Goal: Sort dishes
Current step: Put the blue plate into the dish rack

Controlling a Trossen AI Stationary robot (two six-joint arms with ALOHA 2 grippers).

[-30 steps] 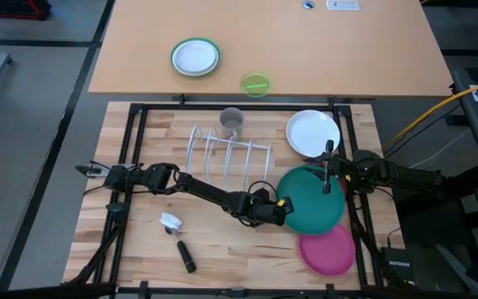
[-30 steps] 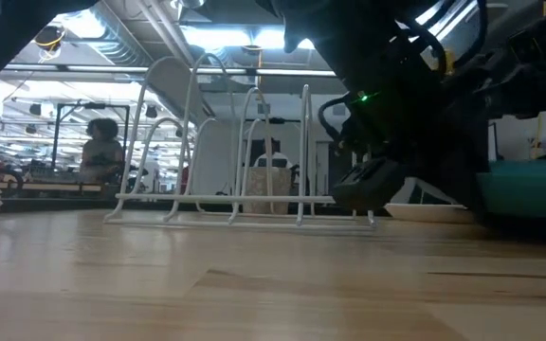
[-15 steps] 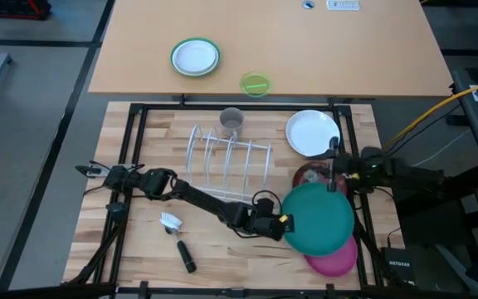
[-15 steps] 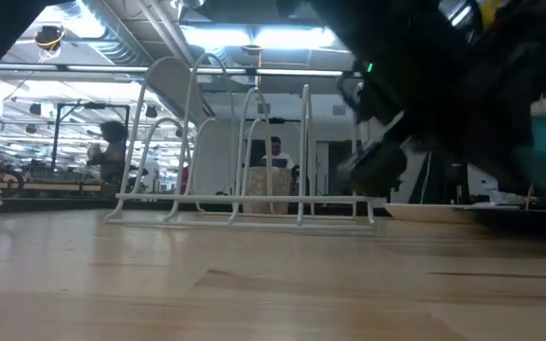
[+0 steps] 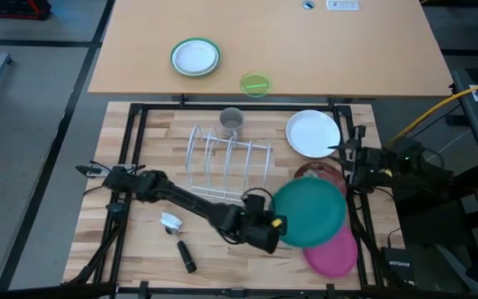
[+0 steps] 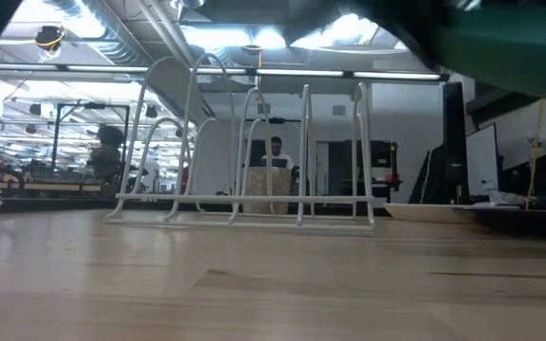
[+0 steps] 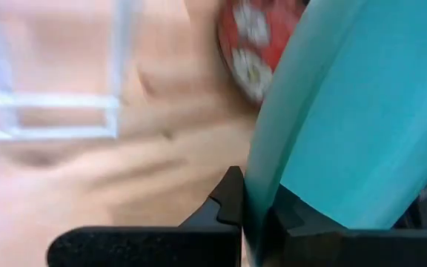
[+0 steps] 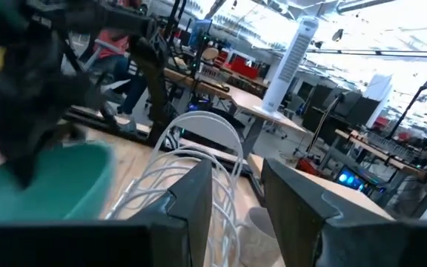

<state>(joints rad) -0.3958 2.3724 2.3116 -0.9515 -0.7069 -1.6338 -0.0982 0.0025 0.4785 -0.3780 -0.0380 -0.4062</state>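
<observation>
My left gripper is shut on the large teal-green plate, which is held in the air and shows at the top right of the low view. Below it lie the magenta pink plate and the dark red flowered plate, both partly hidden and flat on the table. The red plate also shows in the left wrist view. The white plate lies flat at the far right. My right gripper is open and empty beside the white plate's right edge. My left gripper pinches the teal plate's rim on the plate's left side between its two fingers, one on each face. The fingers come slanting down from the table's left. The plate is lifted clear, roughly level, reaching out to the right over the pink and red plates.
A white wire dish rack stands mid-table with a grey cup behind it. A dish brush lies near the front left. A small green-rimmed plate and a lime dish sit on the far table.
My left gripper has lifted the teal plate off the table and clear of the red plate, drawing it slightly toward the near edge. My right gripper has drawn back from the teal plate toward the table's right and far edges.
</observation>
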